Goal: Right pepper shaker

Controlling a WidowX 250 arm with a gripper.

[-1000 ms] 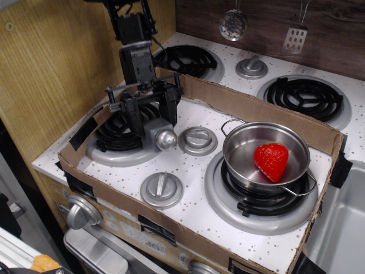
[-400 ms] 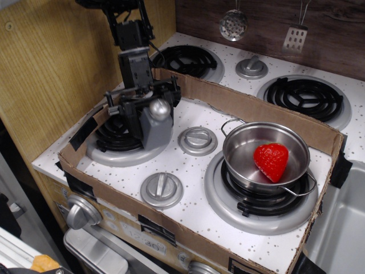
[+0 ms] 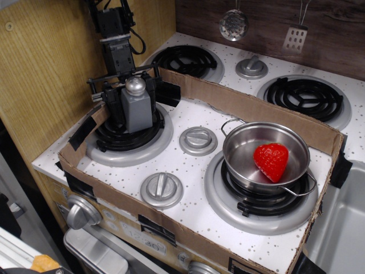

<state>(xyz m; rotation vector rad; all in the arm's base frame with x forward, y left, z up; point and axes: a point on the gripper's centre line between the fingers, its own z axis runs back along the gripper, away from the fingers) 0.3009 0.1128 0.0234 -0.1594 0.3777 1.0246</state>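
Observation:
The pepper shaker (image 3: 137,108), a grey tapered block with a shiny rounded silver cap, stands upright over the front left burner (image 3: 129,138). My gripper (image 3: 132,101) is around it from behind, its black fingers at both sides of the block, shut on it. Whether the shaker's base touches the burner is hidden by its own body.
A steel pot (image 3: 266,157) with a red strawberry (image 3: 271,160) sits on the front right burner. Two round silver knobs (image 3: 198,140) (image 3: 162,189) lie between the burners. A cardboard wall (image 3: 245,106) rings the front stove. A wooden panel stands at the left.
The shaker went from lying tilted with its cap toward the right to standing upright. My gripper carried it left and back over the front left burner.

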